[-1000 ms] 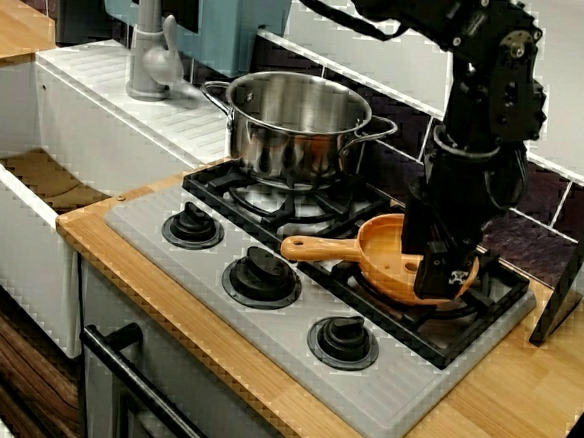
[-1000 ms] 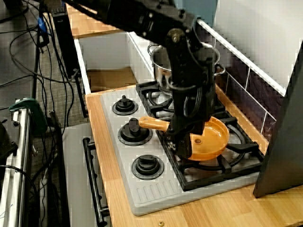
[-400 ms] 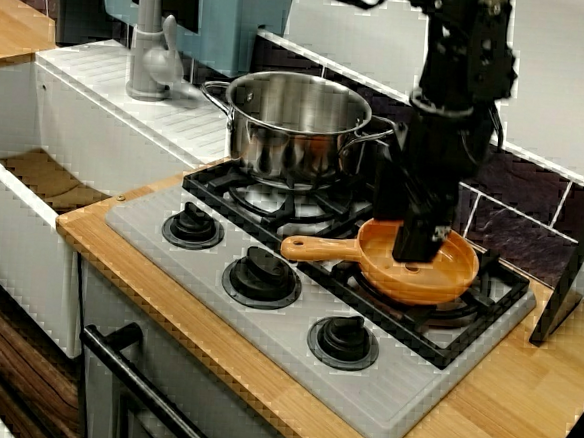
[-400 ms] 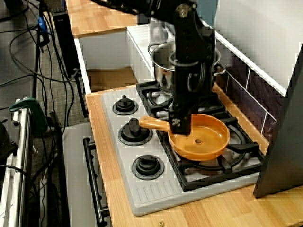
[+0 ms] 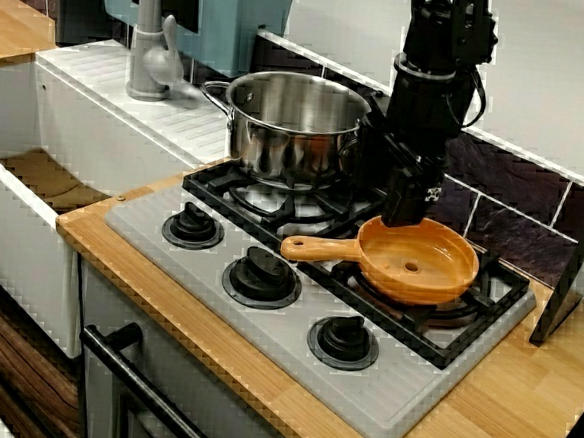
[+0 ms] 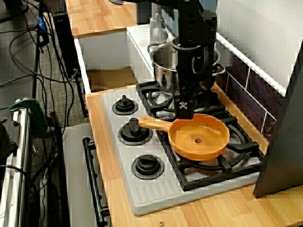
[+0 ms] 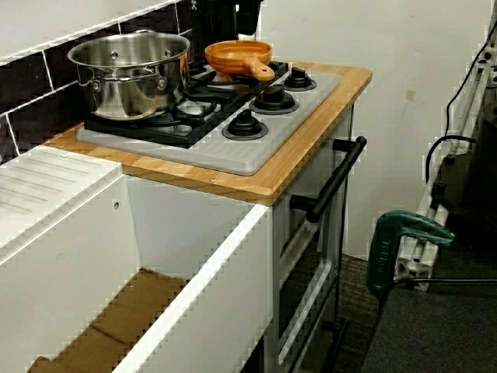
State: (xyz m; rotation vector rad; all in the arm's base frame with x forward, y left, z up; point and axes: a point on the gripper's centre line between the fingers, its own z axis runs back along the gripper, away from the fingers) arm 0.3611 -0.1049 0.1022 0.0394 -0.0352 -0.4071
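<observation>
My gripper (image 5: 408,202) hangs just above the far left rim of an orange pan (image 5: 419,263) that sits on the front right burner, its handle pointing left toward the knobs. From the side view the gripper (image 6: 183,109) stands over the pan (image 6: 199,137) where the handle joins, with nothing in it. Its fingers show as one dark block, so I cannot tell whether they are parted. A steel pot (image 5: 297,124) stands on the back left burner, close behind the arm. In the low view from the sink end, only the dark arm shows behind the pan (image 7: 237,53).
Three black knobs (image 5: 261,274) line the front of the grey hob (image 5: 142,219). A white sink (image 5: 34,176) and a grey tap (image 5: 149,49) lie to the left. A dark panel (image 5: 579,269) leans at the right. The tiled wall runs close behind.
The gripper has risen out of the pan and moved back and left toward the pot. The pan has stayed on its burner.
</observation>
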